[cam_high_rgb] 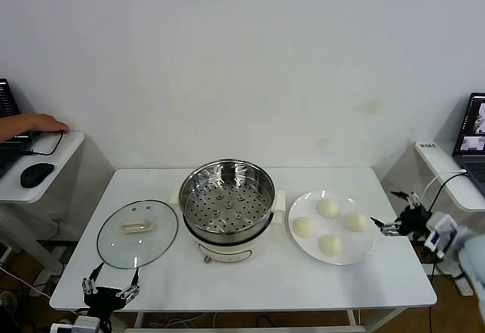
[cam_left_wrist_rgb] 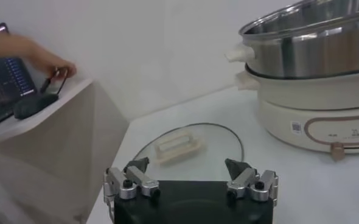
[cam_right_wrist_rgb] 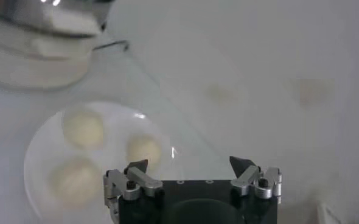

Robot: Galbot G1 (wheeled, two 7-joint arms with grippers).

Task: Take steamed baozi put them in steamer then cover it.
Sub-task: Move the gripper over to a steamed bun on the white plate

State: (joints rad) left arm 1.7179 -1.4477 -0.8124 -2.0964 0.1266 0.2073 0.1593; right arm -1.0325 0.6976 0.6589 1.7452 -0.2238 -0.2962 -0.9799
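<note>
A white tabletop (cam_high_rgb: 250, 280) carries everything for the job. At its middle stands one steamer (cam_high_rgb: 227, 205), a shiny steel pot with a perforated tray inside, set on a cream base. The pot is uncovered and holds no buns. On the robot's left of it, just beside the base, one cover (cam_high_rgb: 137, 233) lies flat on the tabletop, clear glass with its cream handle facing up. On the robot's right of the steamer sits one white plate (cam_high_rgb: 362, 251) bearing four steamed baozi (cam_high_rgb: 327, 208), spaced apart from one another in a rough diamond; the right wrist view shows three of them.

The left end effector (cam_high_rgb: 111, 285) hangs at the near left edge of the tabletop, just short of the cover's rim, fingers spread wide and gripping nothing. The right end effector (cam_high_rgb: 388, 227) sits at the right edge of the plate, close to the nearest bun but not touching it, fingers likewise spread and empty. Nothing lies between either end effector and the thing it faces.

Off the tabletop, two side desks flank the scene. The one on the robot's left holds a laptop, a black mouse (cam_high_rgb: 36, 174) and a person's hand (cam_high_rgb: 47, 124); the one on the right holds a second laptop (cam_high_rgb: 473, 137) and a cable.
</note>
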